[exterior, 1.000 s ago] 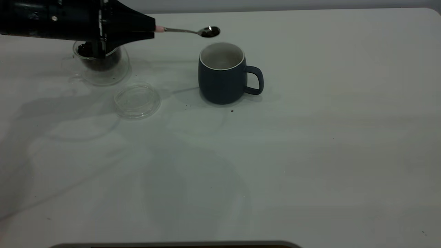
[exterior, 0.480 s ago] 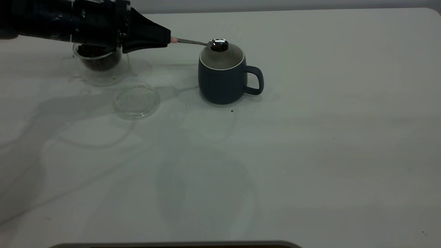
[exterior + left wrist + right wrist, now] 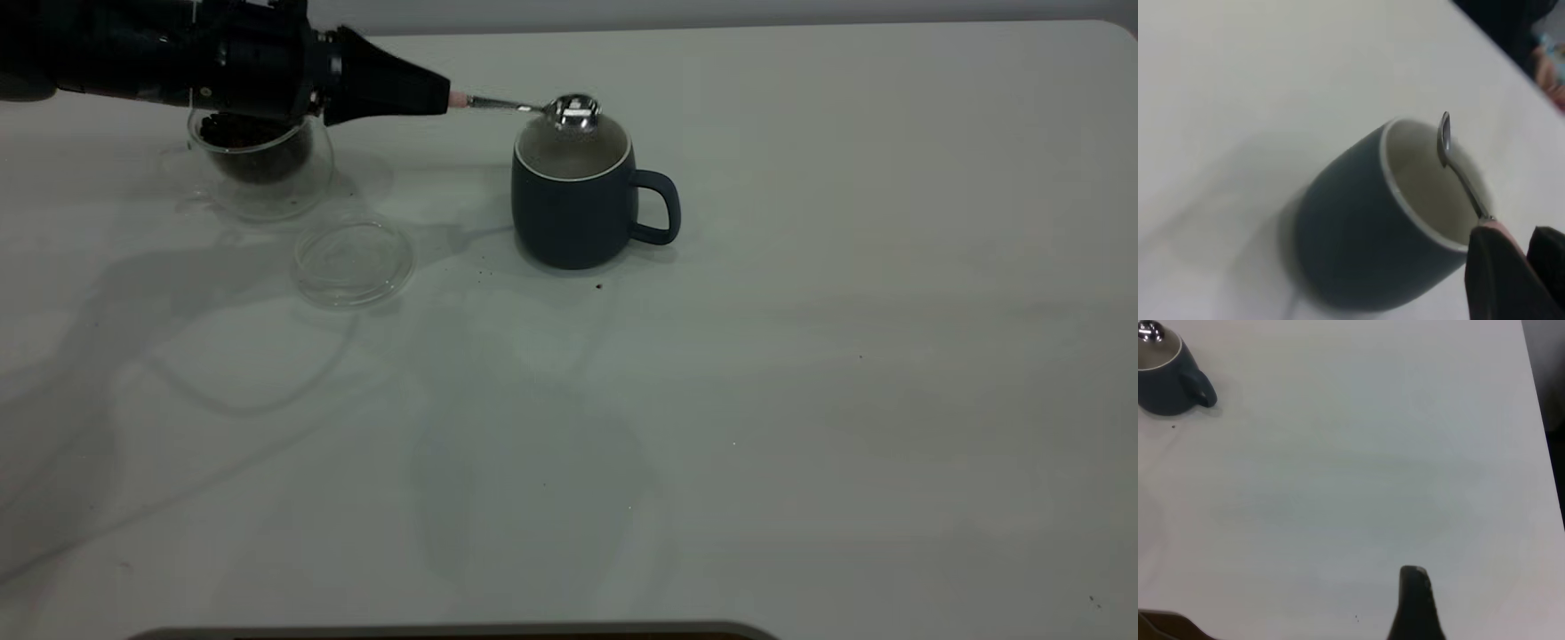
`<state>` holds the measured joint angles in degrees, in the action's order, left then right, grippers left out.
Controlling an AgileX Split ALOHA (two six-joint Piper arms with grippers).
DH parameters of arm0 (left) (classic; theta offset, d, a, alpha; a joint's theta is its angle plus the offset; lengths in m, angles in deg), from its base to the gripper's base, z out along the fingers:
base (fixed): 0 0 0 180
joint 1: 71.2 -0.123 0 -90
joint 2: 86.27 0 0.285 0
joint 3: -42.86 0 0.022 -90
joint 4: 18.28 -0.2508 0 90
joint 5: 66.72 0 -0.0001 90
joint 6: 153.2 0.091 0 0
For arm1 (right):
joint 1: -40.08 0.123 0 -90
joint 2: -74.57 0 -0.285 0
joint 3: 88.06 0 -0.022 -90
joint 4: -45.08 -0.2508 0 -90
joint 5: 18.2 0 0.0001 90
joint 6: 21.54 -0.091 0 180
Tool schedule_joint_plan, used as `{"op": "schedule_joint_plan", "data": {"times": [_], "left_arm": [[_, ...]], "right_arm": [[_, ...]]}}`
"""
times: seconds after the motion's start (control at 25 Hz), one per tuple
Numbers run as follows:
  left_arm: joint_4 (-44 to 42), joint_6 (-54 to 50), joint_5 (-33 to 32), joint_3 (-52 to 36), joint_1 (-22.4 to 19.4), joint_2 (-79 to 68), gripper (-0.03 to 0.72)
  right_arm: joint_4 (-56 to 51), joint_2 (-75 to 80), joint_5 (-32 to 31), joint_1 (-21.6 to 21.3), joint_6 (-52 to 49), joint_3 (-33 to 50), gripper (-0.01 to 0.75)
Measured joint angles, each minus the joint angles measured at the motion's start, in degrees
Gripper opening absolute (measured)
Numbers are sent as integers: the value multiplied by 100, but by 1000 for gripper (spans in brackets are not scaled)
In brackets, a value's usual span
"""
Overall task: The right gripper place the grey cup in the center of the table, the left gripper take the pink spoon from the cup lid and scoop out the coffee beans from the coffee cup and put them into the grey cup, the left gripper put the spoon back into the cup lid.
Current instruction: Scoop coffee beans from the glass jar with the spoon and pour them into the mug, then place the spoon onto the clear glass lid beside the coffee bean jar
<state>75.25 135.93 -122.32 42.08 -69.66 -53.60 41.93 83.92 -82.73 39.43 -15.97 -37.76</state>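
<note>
You're seeing the grey cup (image 3: 573, 209) standing upright, handle pointing to 3 o'clock. The pink spoon (image 3: 542, 108) is hovering over its rim, bowl turned on edge. At the cup's 9 o'clock, the lid (image 3: 354, 261) is lying flat, with the coffee cup (image 3: 260, 169) holding beans (image 3: 240, 142) at 10 o'clock.

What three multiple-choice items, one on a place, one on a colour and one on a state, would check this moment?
1. Where is the bowl of the pink-handled silver metal spoon?
A. over the dark blue-grey mug with loop handle
B. on the flat round transparent lid
C. in the clear glass cup of dark coffee beans

2. What colour is the mug's inside?
A. black
B. white
C. pink

3. What is the left tool doing?
A. hanging open
B. gripping the lid
C. shut on the spoon's handle

Answers: 1 A, the bowl sits above the mug's rim. 2 B, the left wrist view shows a white interior. 3 C, the handle emerges from its closed tips.
</note>
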Motion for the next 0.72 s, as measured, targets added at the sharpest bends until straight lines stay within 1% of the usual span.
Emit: {"op": "schedule_joint_plan", "data": {"times": [0.16,0.4,0.52,0.72], "left_arm": [[-155,-946,-279,0,-171,182,115],[-863,-2027,-373,-122,-560,902,115],[-928,-2122,-397,-584,-823,1178,115],[-970,-1943,-397,-1457,-1575,1398,115]], "right_arm": [[0,0,0,0,0,0,591],[0,0,0,0,0,0,591],[0,0,0,0,0,0,591],[0,0,0,0,0,0,591]]}}
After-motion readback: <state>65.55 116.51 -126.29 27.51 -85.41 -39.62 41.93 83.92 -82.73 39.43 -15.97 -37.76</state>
